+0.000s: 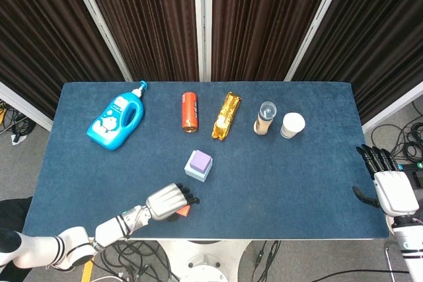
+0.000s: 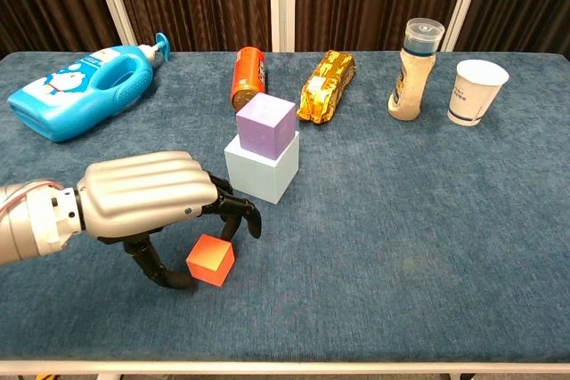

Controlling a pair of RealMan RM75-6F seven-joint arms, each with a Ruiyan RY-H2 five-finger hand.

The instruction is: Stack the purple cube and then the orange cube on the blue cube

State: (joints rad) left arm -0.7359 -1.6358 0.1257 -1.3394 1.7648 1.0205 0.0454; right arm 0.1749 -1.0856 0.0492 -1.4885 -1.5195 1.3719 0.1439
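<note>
First stacking step done, the small purple cube (image 2: pixel 265 124) sitting on the pale blue cube (image 2: pixel 260 169); the little glossy orange cube (image 2: pixel 210 259) sits on the cloth between the left hand's (image 2: pixel 151 199) curled-down, parted fingers (image 2: pixel 233 214) and thumb, seemingly not yet gripped or lifted.

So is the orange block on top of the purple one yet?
No, the orange block sits on the table by the left hand.
</note>
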